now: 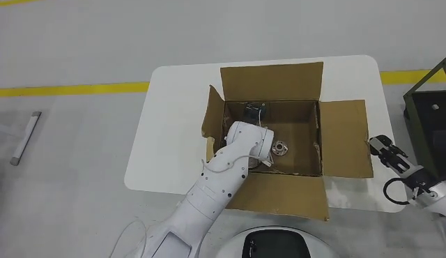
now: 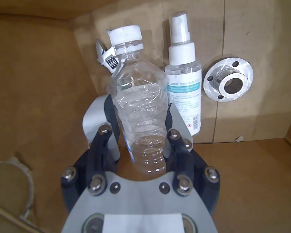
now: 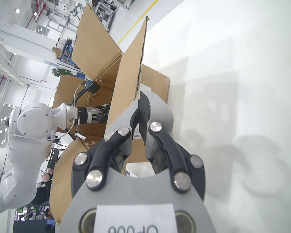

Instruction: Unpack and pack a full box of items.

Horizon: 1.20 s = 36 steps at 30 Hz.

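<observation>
Left gripper (image 2: 140, 109) grasping bottle (image 2: 135, 78) in box (image 1: 273, 82), cap pointing ahead of it; right gripper (image 1: 385, 149) clenched on flap edge, 3 o'clock of box.

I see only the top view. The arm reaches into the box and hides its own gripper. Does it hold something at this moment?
Observer: Yes. The left gripper is shut on a clear water bottle with a white cap.
Operator: What is next to it in the box?
Observer: A white spray bottle is right beside the water bottle, and the head of a wrench shows behind the cap.
Operator: And the right gripper, does it hold anything?
Observer: Yes. It is shut on the edge of the flap, outside the box.
</observation>
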Each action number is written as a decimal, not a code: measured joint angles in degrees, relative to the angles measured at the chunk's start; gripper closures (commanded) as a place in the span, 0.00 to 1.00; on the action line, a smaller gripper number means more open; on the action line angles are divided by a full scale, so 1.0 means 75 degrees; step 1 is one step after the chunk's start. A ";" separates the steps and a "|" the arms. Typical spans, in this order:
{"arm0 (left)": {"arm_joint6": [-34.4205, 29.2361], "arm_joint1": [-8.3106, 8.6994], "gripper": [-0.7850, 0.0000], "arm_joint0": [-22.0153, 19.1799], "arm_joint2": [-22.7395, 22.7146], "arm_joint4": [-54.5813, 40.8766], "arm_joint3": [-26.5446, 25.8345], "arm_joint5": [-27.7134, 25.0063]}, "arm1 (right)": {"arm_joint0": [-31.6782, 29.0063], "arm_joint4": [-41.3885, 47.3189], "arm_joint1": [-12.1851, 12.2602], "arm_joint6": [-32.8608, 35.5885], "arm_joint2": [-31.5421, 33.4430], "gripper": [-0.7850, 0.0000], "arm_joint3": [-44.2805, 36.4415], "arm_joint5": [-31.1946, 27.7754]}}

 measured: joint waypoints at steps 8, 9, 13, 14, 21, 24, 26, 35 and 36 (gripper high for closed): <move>0.0047 -0.0078 0.44 0.0009 -0.0051 0.0063 0.0233 -0.0056 | 0.0016 0.0006 0.0008 0.0015 -0.0011 1.00 0.0026 0.0004; 0.0047 -0.0088 0.43 0.0011 -0.0053 0.0066 0.0241 -0.0062 | 0.0016 -0.0002 0.0009 0.0013 -0.0013 1.00 0.0027 0.0007; 0.0039 -0.0126 0.30 0.0026 -0.0060 0.0099 0.0254 -0.0102 | 0.0010 -0.0003 0.0011 0.0009 -0.0020 1.00 0.0037 0.0008; 0.0037 -0.0134 0.29 0.0030 -0.0064 0.0110 0.0264 -0.0111 | 0.0008 -0.0001 0.0012 0.0009 -0.0021 1.00 0.0038 0.0008; 0.0084 -0.0184 0.29 0.0079 -0.0108 0.0261 0.0455 -0.0133 | -0.0016 -0.0013 0.0014 -0.0027 -0.0032 1.00 0.0033 0.0014; 0.0090 -0.0207 0.27 0.0093 -0.0120 0.0311 0.0514 -0.0160 | -0.0028 -0.0013 0.0015 -0.0043 -0.0029 1.00 0.0027 -0.0001; 0.0091 -0.0222 0.28 0.0099 -0.0127 0.0339 0.0547 -0.0176 | -0.0038 -0.0004 0.0015 -0.0052 -0.0021 1.00 0.0015 -0.0010; 0.0107 -0.0293 1.00 0.0118 -0.0168 0.0467 0.0661 -0.0322 | -0.0056 0.0078 0.0016 -0.0081 -0.0004 0.99 -0.0061 0.0017; 0.0123 -0.0297 1.00 0.0123 -0.0170 0.0501 0.0681 -0.0331 | -0.0054 0.0080 0.0017 -0.0081 -0.0002 1.00 -0.0065 0.0022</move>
